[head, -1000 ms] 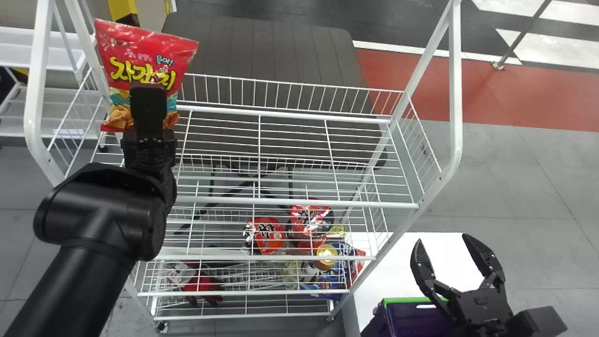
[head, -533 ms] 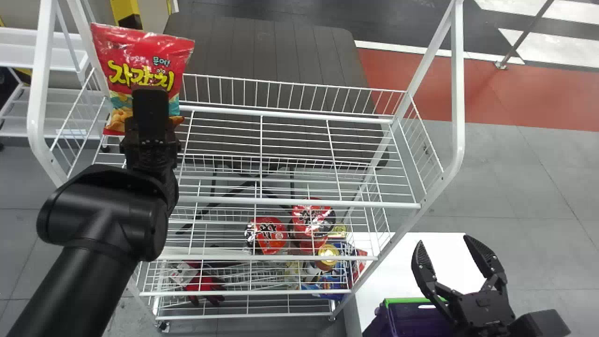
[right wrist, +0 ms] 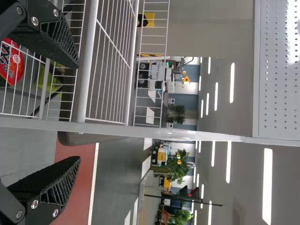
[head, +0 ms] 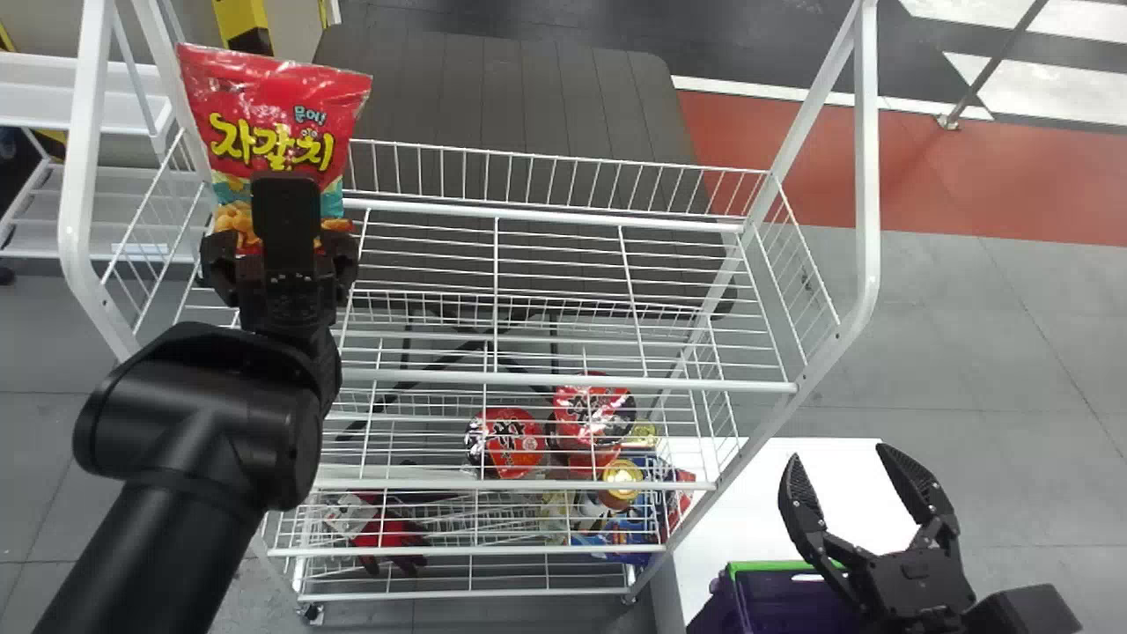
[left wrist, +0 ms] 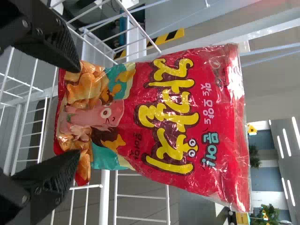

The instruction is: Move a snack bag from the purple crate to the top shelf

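The red snack bag stands upright at the left end of the white wire top shelf. Just in front of its lower part is my left gripper, fingers spread. From the left wrist, the snack bag has its lower end between the parted fingers of my left gripper. My right gripper is parked open above the purple crate, beside the rack. The right wrist view shows that gripper with nothing between its fingertips.
Lower shelves hold red-lidded cups, a gold-topped jar and a red glove. White posts rise at both rack ends. A white table supports the crate; a dark table stands behind.
My left gripper has opened from the bag's lower part, its two fingers now spread to either side. The bag remains upright. My right gripper keeps its open pose.
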